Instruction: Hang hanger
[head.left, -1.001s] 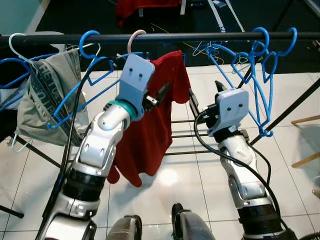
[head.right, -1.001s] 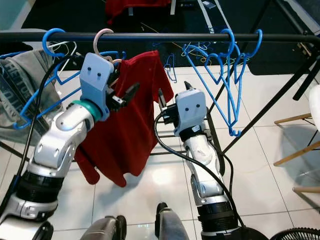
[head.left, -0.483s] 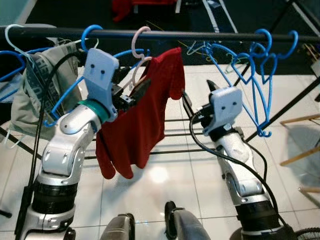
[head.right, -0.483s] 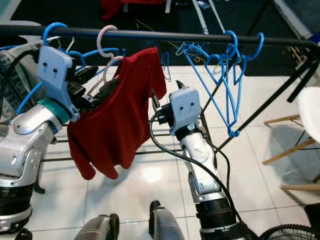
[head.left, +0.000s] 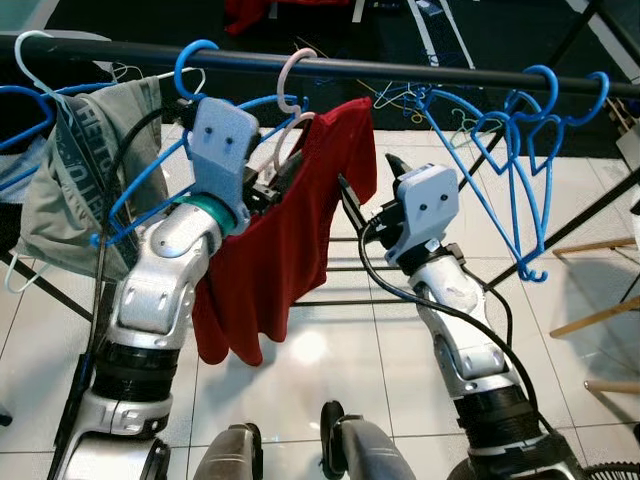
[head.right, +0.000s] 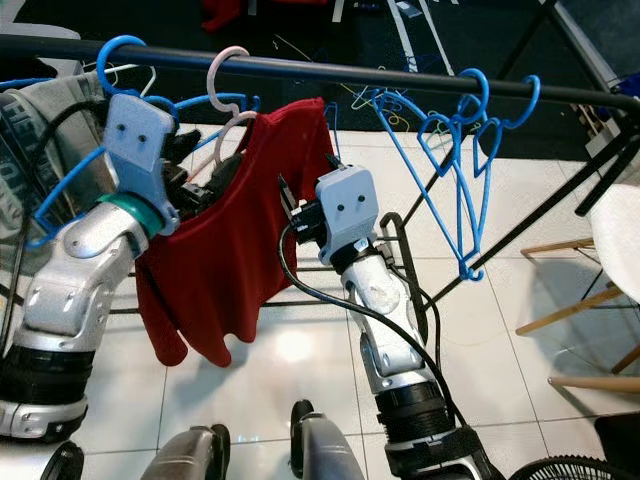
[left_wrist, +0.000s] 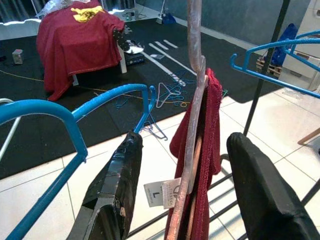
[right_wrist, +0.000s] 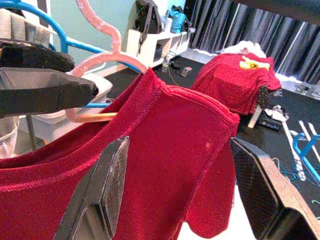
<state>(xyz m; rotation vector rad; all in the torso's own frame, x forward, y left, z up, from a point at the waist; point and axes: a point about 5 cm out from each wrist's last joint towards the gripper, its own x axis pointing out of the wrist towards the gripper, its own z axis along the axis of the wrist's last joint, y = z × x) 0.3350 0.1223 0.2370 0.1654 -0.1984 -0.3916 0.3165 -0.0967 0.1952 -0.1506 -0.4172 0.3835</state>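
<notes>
A black rail (head.left: 420, 72) runs across the top, crowded at both ends. Blue hangers (head.left: 515, 150) hang bunched on the right. On the left a grey garment (head.left: 75, 180) droops from a pale white hanger among more blue hangers, one of which crosses right in front of the left arm.

The pink hanger (head.left: 292, 82) has its hook over the rail, carrying a red shirt (head.left: 290, 240) that hangs down between the two arms. The left gripper (left_wrist: 185, 200) is up at the hanger's neck, its fingers (left_wrist: 117, 195) spread on either side of it with a gap showing, not pinching. The right gripper (right_wrist: 175, 195) sits just beside the shirt's right shoulder, fingers (right_wrist: 102, 200) wide apart, cloth between them but untouched.

One of the hanger's arms is in the shirt, the other bare outside it, and the left gripper hides the collar from above. Below the shirt lies open white tile (head.left: 330, 350), crossed by the rack's lower bars (head.left: 350, 270). Further back another red cloth (left_wrist: 80, 37) drapes over something on a dark floor.
</notes>
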